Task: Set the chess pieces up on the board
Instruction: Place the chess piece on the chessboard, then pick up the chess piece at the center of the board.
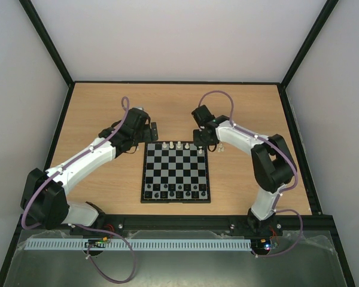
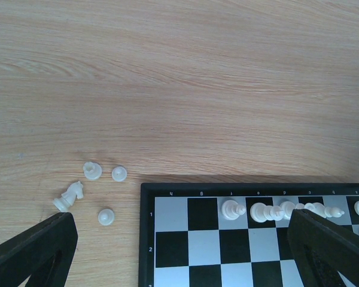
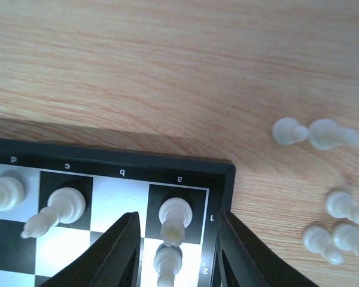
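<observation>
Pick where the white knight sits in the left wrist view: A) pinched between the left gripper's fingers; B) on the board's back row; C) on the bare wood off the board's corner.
C: the knight sits on the wooden table just left of the board, among three loose pawns, with nothing gripping it.

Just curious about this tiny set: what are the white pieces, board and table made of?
White pieces: likely moulded plastic, slightly translucent and glossy. Board: probably plastic or coated card, smooth printed squares, faint sheen. Table: wood or wood-look laminate, matte, visible grain.
</observation>
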You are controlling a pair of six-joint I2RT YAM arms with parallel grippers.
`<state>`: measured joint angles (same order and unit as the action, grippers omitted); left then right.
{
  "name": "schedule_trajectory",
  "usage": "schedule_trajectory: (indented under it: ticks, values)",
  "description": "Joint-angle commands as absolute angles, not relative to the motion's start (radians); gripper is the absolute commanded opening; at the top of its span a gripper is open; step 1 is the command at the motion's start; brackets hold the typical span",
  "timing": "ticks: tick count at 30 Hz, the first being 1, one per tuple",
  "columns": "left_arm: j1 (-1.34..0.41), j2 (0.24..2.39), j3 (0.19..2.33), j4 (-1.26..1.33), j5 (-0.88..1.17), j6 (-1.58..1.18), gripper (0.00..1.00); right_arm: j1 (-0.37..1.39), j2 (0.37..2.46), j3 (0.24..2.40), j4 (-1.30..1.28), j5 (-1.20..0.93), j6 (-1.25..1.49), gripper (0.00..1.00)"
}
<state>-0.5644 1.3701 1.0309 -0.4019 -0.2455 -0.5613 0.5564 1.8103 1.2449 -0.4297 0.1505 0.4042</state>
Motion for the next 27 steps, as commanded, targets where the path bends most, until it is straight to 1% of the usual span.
schedule_trajectory:
  ticks: [1,6,11,16,20,27]
  values:
    - [-0.563,1.361,1.02,-0.397,-0.251,-0.568,0.99,0.527,1.734,1.263,-0.478,0.189,0.408,0.37]
    - [-0.562,1.356,1.014,-0.387,-0.239,-0.571,0.99,0.451,1.7,1.233,-0.456,0.181,0.42,0.37]
    - [-0.563,1.356,1.014,-0.383,-0.232,-0.568,0.99,0.411,1.732,1.245,-0.459,0.172,0.423,0.36]
    - [-0.562,1.355,1.013,-0.382,-0.227,-0.569,0.99,0.401,1.792,1.264,-0.456,0.154,0.428,0.35]
    - [-0.562,1.356,1.014,-0.381,-0.225,-0.569,0.99,0.4,1.816,1.272,-0.448,0.143,0.429,0.32]
    - [-0.563,1.363,1.007,-0.373,-0.227,-0.566,0.99,0.39,1.778,1.211,-0.458,0.221,0.452,0.34]
